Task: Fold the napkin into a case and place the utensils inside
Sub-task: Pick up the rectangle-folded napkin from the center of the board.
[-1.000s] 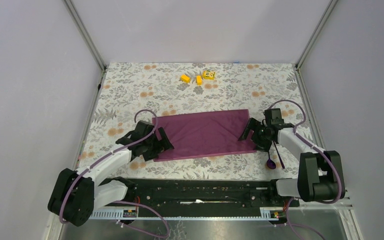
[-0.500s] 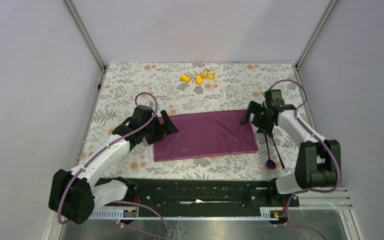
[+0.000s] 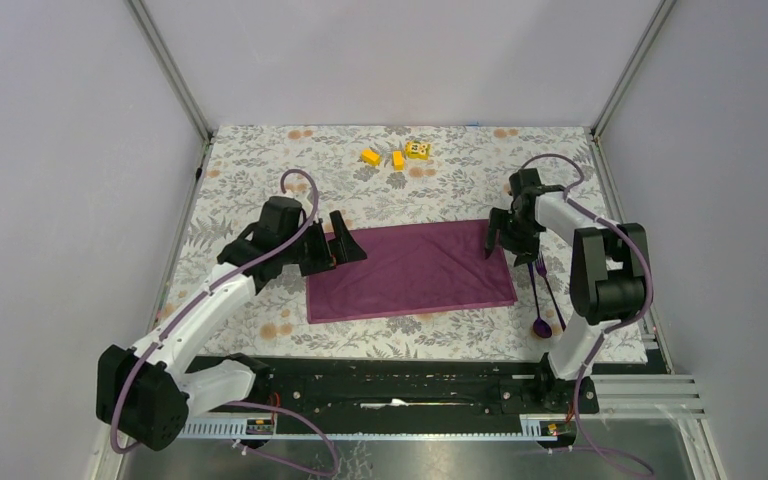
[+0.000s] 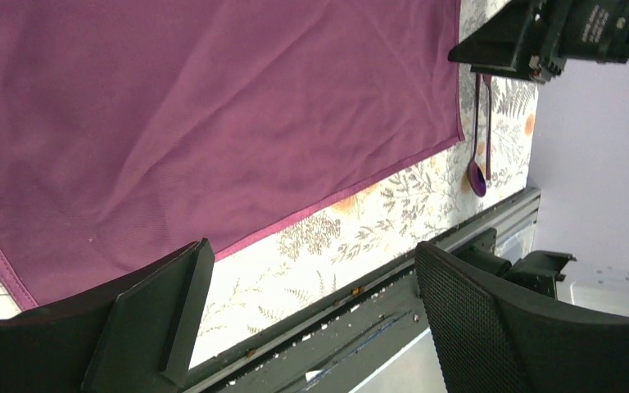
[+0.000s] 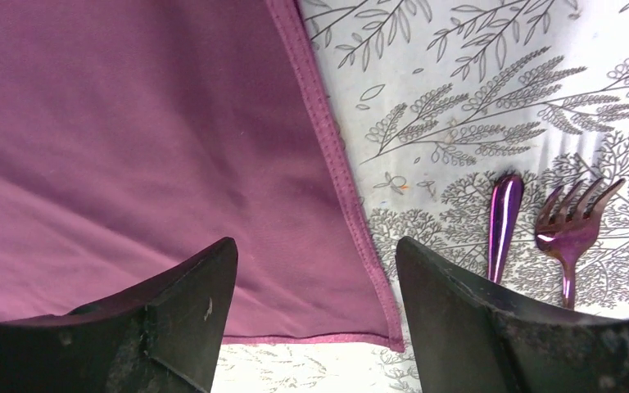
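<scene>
Both arms have travelled from the near half of the napkin (image 3: 410, 270) towards its middle. The left gripper (image 3: 350, 245) is raised high above the left part of the napkin, fingers fully spread and holding nothing. The right gripper (image 3: 497, 238) is at the middle of the napkin's right edge, its fingers (image 5: 172, 319) apart on either side of the right hem, with nothing between them. The napkin lies flat and rectangular on the tablecloth (image 3: 260, 180). The spoon (image 5: 503, 225) and fork (image 5: 572, 229) lie side by side just beyond the napkin's right edge.
</scene>
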You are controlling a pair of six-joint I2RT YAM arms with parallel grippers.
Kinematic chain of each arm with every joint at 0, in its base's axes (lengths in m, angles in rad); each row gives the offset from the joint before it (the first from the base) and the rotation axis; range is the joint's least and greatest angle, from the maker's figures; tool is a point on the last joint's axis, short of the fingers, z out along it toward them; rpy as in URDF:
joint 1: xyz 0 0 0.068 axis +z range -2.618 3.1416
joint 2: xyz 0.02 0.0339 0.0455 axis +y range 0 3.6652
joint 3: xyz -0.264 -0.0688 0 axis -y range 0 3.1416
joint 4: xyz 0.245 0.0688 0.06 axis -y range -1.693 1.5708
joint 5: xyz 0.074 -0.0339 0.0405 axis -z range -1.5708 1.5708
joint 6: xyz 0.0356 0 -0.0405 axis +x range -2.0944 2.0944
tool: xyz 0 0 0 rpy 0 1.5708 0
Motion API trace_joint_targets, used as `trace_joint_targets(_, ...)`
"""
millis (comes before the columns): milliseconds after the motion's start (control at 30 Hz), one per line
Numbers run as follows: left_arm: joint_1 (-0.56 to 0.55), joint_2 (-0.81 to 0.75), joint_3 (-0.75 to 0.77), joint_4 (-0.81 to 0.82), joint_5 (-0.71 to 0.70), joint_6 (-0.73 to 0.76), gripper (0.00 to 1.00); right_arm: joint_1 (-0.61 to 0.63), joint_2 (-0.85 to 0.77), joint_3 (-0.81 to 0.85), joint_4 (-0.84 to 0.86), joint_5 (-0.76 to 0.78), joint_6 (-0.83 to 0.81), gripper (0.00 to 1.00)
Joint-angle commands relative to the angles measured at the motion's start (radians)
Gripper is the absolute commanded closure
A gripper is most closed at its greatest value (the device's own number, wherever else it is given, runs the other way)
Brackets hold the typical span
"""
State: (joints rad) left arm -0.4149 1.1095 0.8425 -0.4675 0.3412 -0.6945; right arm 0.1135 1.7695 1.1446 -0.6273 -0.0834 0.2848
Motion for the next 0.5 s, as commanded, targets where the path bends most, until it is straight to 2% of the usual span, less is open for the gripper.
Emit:
trace_joint_targets(0,0.001,-0.052,-0.021,0.011,0.064,0.032,0.01,0.018,0.036,0.058,-0.017,0.064,-0.044,0.24)
trace_joint_targets(100,0.002,-0.084,-0.052,0.014,0.055,0.03,0.01,0.032,0.066,0.065,-0.013,0.063,-0.041,0.28)
trace_joint_targets(467,0.002,-0.127,-0.061,-0.006,0.032,0.04,0.01,0.104,0.173,0.095,-0.039,0.154,-0.032,0.3)
